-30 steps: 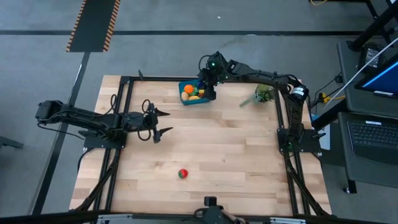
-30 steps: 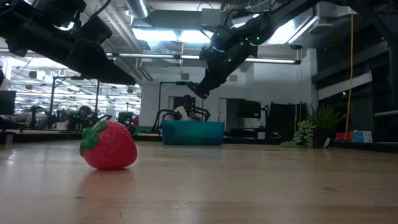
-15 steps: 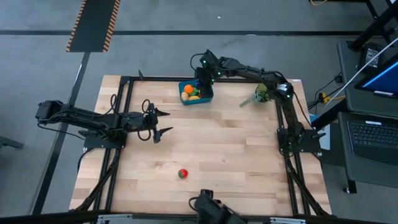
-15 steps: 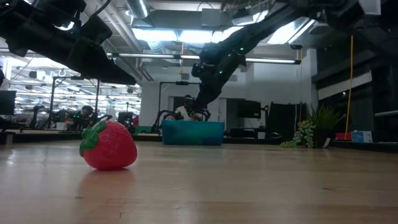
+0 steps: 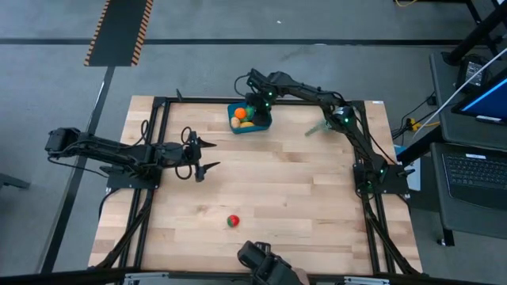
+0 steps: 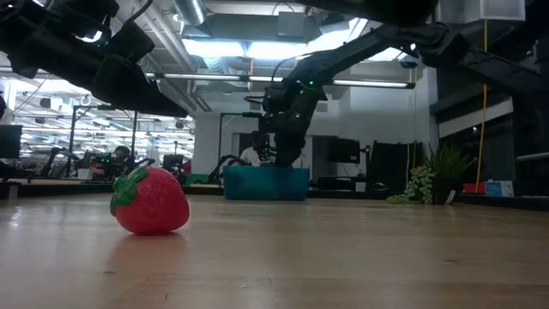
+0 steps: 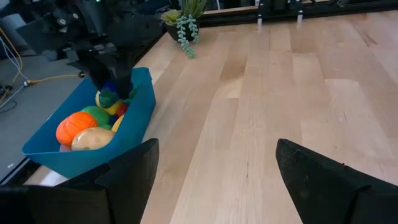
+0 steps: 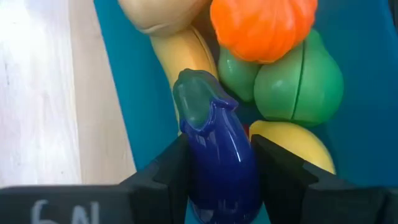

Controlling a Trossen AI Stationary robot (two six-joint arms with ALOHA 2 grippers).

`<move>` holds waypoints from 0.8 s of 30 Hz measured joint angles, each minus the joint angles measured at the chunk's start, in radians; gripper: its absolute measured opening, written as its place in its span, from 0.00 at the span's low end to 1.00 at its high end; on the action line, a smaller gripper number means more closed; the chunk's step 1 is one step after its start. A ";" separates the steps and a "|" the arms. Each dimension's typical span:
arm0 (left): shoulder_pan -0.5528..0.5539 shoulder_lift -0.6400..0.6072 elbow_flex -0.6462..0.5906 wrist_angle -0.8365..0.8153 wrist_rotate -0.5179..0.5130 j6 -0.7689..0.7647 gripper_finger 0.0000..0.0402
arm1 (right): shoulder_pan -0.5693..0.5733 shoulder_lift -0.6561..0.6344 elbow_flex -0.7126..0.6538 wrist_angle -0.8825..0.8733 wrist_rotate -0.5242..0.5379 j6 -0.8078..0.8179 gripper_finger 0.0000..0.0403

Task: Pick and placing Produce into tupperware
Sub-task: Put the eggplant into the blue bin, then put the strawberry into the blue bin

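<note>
Holding a purple eggplant between closed fingers, the right gripper over the blue box at the far edge of the table, eggplant pointed down into it and not yet released. Seen close in the right wrist view, just above the pieces already inside: an orange, a green pepper, a banana, a tan potato and a yellow lemon. Packed fairly full, so most of the work done, judging by that.

Left on the wood, one red strawberry, near the front edge and well apart from the box; large in the low view, lying alone. No other loose fruit visible on the table.

Waiting at the left side, the left gripper, fingers spread wide and holding nothing. A leafy sprig beside the box, not part of the job.

Remaining, probably: letting the eggplant go, then fetching the strawberry.
</note>
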 joint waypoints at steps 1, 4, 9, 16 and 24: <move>0.000 0.000 0.000 0.000 0.000 0.000 0.79 | 0.000 0.001 0.002 -0.001 0.001 0.000 0.37; 0.000 0.000 0.000 -0.002 0.000 0.001 0.79 | 0.000 0.000 0.005 0.001 0.002 0.000 0.37; 0.000 0.000 0.000 -0.003 -0.001 0.002 0.79 | 0.000 -0.002 0.005 0.000 0.002 0.007 0.50; 0.000 0.000 0.000 -0.003 -0.001 0.002 0.79 | 0.000 -0.002 0.027 -0.029 0.004 0.029 0.61; 0.005 0.000 0.000 0.013 -0.002 0.024 0.79 | -0.005 -0.057 0.124 -0.118 0.056 0.189 0.62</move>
